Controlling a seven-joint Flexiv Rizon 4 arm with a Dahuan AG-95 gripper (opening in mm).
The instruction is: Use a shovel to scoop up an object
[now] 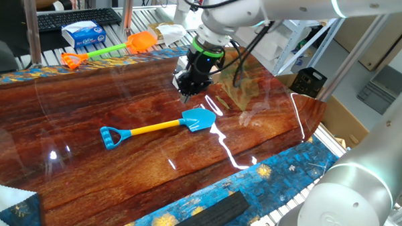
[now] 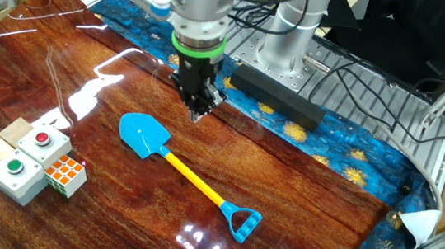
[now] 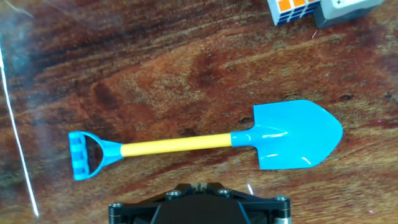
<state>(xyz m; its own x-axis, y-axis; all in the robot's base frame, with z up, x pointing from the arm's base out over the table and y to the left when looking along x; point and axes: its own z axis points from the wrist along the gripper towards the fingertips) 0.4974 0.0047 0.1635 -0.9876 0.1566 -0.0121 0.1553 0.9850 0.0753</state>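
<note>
The shovel (image 1: 153, 128) lies flat on the wooden table, with a light-blue blade (image 1: 199, 119), a yellow shaft and a blue D-handle. It also shows in the other fixed view (image 2: 192, 179) and in the hand view (image 3: 180, 145). The Rubik's cube (image 2: 65, 174) sits beside the button boxes, well away from the blade; the hand view shows it at the top edge (image 3: 292, 9). My gripper (image 2: 199, 112) hovers above the table next to the blade, with its fingers together and empty. It also shows in one fixed view (image 1: 186, 91).
Beige boxes with a red and a green button (image 2: 24, 162) stand next to the cube. An orange-bladed, green-shafted toy shovel (image 1: 109, 51) and a tissue pack (image 1: 83, 34) lie at the table's far edge. A black bar (image 2: 275, 95) lies on the blue cloth border.
</note>
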